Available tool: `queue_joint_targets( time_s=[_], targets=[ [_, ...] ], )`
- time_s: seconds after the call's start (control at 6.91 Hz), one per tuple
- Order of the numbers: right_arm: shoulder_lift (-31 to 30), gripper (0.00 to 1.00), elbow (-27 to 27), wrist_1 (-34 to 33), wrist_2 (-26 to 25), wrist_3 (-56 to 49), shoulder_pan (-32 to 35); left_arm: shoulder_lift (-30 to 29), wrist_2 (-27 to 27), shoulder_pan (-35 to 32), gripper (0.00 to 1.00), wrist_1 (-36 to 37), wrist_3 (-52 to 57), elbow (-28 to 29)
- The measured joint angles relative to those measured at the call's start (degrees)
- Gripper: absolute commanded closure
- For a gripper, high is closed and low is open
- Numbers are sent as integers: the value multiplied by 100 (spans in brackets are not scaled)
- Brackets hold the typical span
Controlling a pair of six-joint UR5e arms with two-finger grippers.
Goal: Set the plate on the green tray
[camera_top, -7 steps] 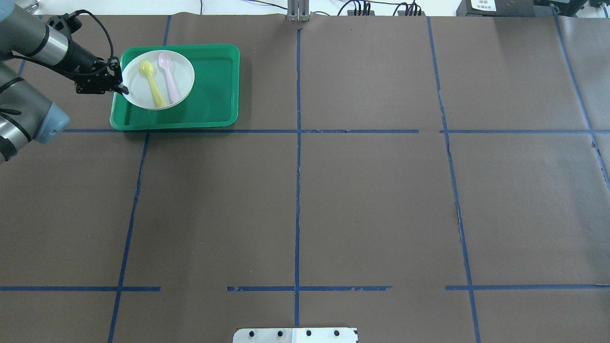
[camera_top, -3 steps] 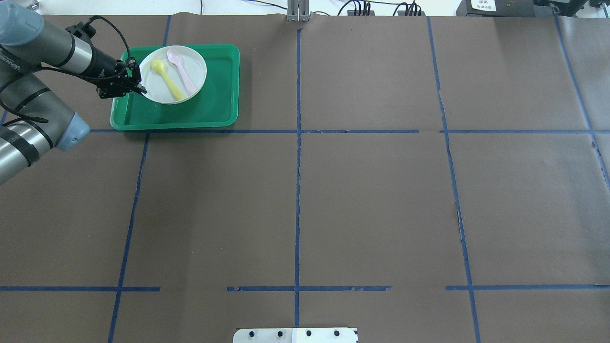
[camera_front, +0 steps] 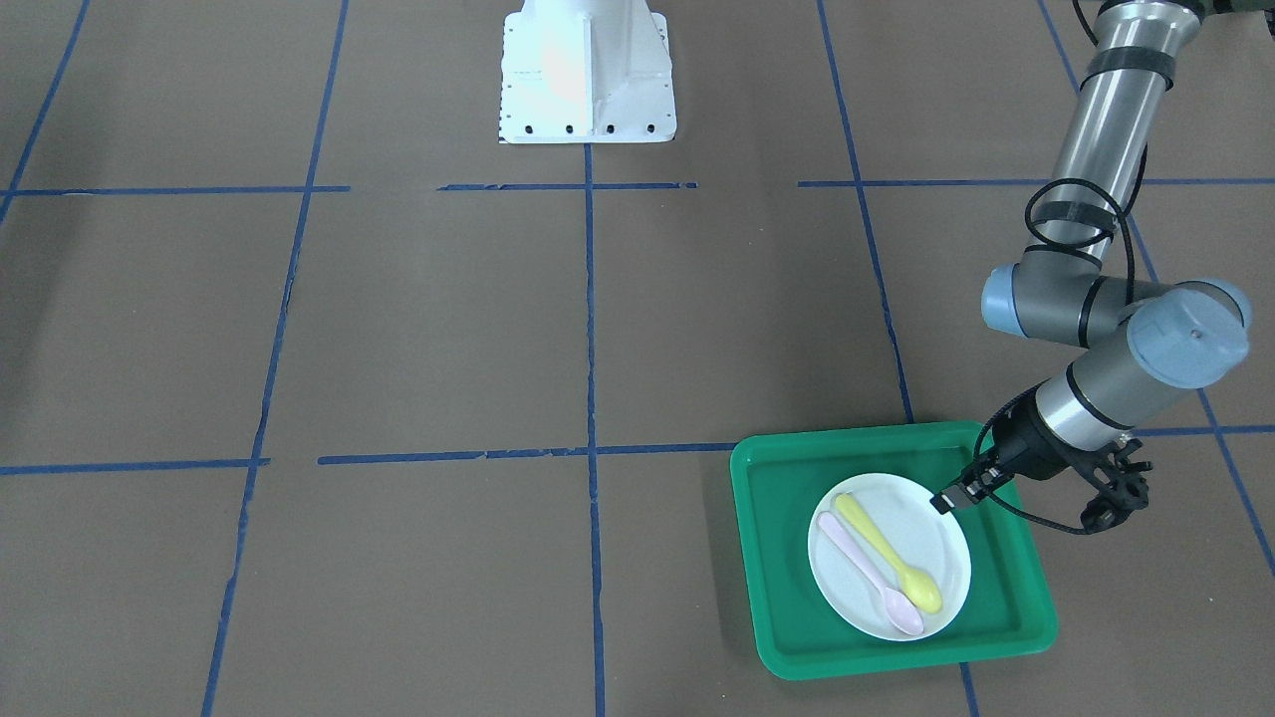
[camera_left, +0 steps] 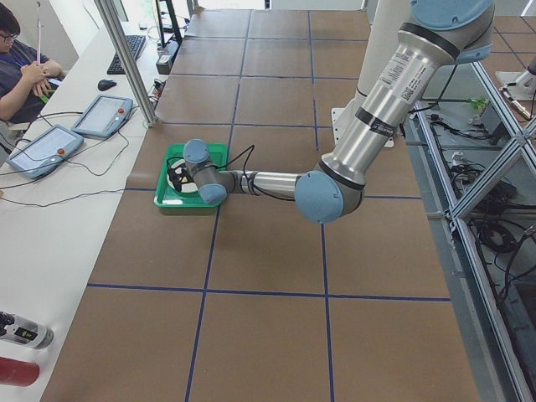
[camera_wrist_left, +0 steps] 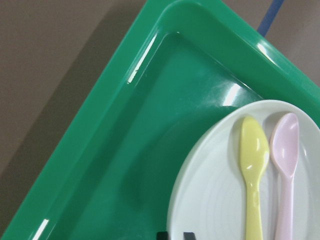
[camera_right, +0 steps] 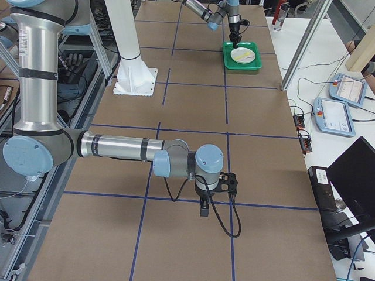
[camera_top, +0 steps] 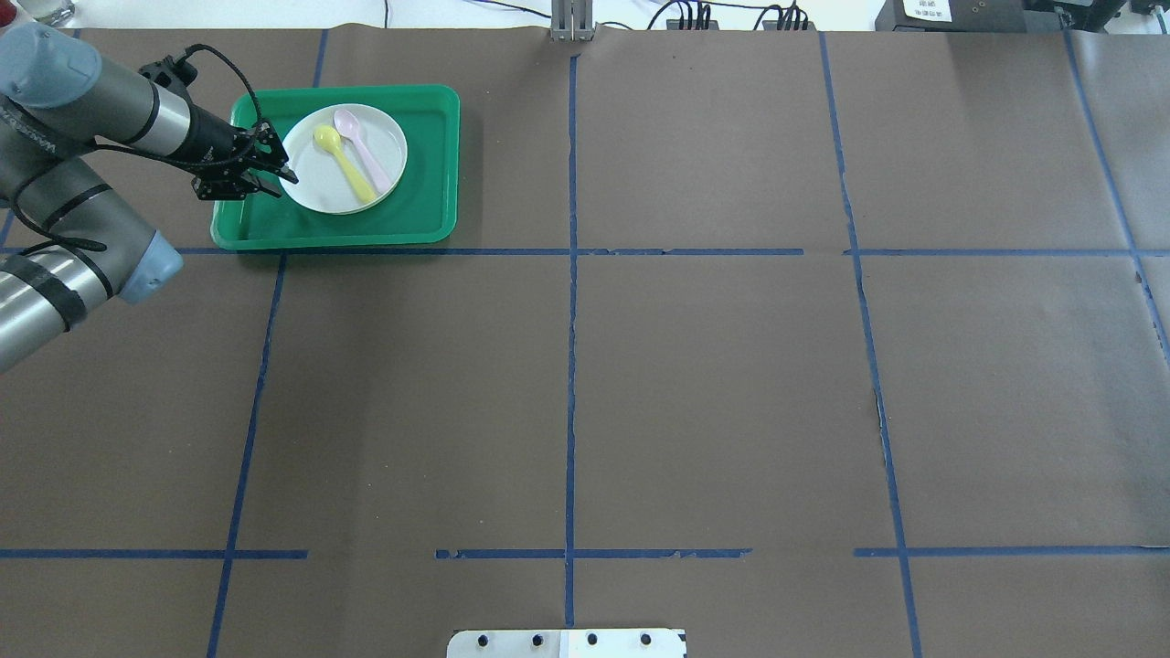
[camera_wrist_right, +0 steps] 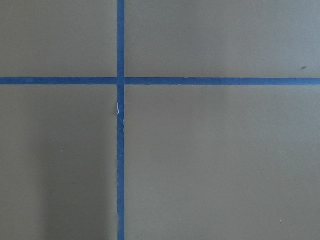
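Observation:
The white plate (camera_top: 345, 157) sits over the inside of the green tray (camera_top: 420, 187), near its middle. A yellow spoon (camera_top: 345, 164) and a pink spoon (camera_top: 363, 151) lie on it. My left gripper (camera_top: 288, 175) is opening at the plate's left rim. In the front-facing view the gripper (camera_front: 941, 501) is letting go of the plate (camera_front: 926, 538) inside the tray (camera_front: 782, 558). The left wrist view shows the plate (camera_wrist_left: 215, 200), the tray (camera_wrist_left: 125, 165) and the black fingertips (camera_wrist_left: 161, 234) on the rim. My right gripper (camera_right: 202, 211) hangs over bare table far away; I cannot tell its state.
The table is covered in brown paper with blue tape lines. The robot's white base (camera_front: 586, 75) stands at the robot's edge. A white side table with tablets (camera_left: 50, 142) and a metal post (camera_left: 126, 59) lies beyond the tray.
My left gripper has carried the plate with both spoons to the right, from the tray's left rim to well inside the tray. The right arm has not visibly moved.

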Motion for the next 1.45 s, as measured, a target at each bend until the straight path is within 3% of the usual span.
queue_joint_targets(
  time_s=[0.43, 1.01, 1.16, 1.45],
  targets=[
    [0, 0, 0, -1, 0, 2, 0, 73, -62, -108, 0, 325, 629, -439],
    [0, 0, 0, -2, 0, 2, 0, 697, -173, -699, 0, 3424, 3689, -2970],
    [0, 0, 0, -2, 0, 2, 0, 766, -72, -865, 0, 4245, 4606, -3456],
    [0, 0, 0, -2, 0, 2, 0, 925, 74, -1326, 0, 5205, 6511, -3848]
  ],
)
